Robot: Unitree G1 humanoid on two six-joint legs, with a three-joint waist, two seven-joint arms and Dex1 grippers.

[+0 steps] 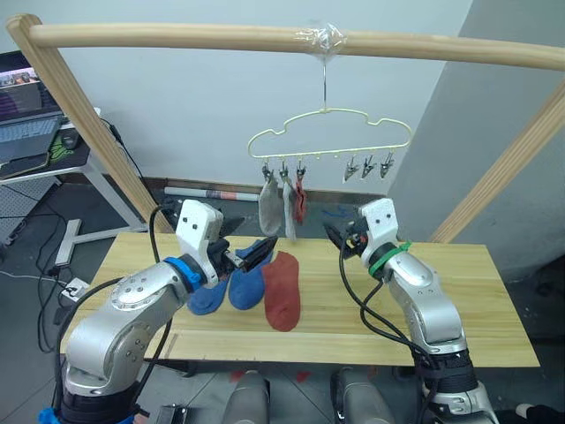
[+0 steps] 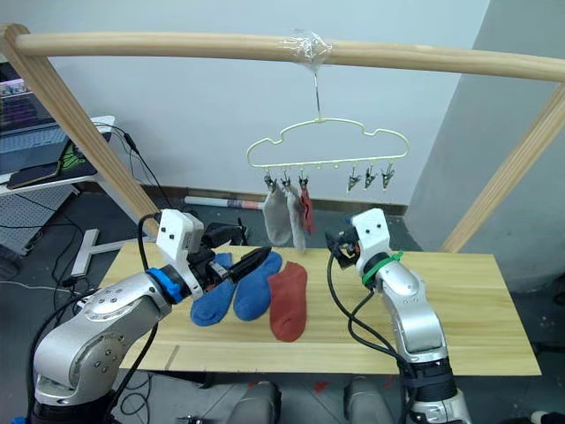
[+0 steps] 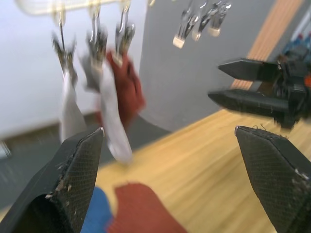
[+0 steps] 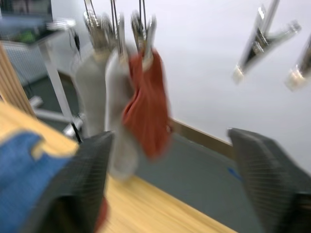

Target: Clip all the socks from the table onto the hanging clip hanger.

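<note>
The pale-yellow clip hanger [image 1: 328, 132] hangs from the pole. Two grey socks [image 1: 270, 208] and one rust-red sock [image 1: 300, 203] are clipped at its left end, and three clips [image 1: 369, 166] at its right end are bare. On the table [image 1: 459, 300] lie two blue socks [image 1: 208, 296] [image 1: 249, 283] and a rust-red sock [image 1: 282, 290], side by side. My left gripper [image 1: 254, 254] hovers open just above the blue socks, holding nothing. My right gripper [image 1: 338, 237] is open and empty, right of the hanging socks and below the hanger.
A round wooden pole frame [image 1: 177, 35] spans the table, with slanted legs at both ends. A side desk with a laptop [image 1: 26, 106] stands at the far left. The right half of the tabletop holds nothing but my right arm.
</note>
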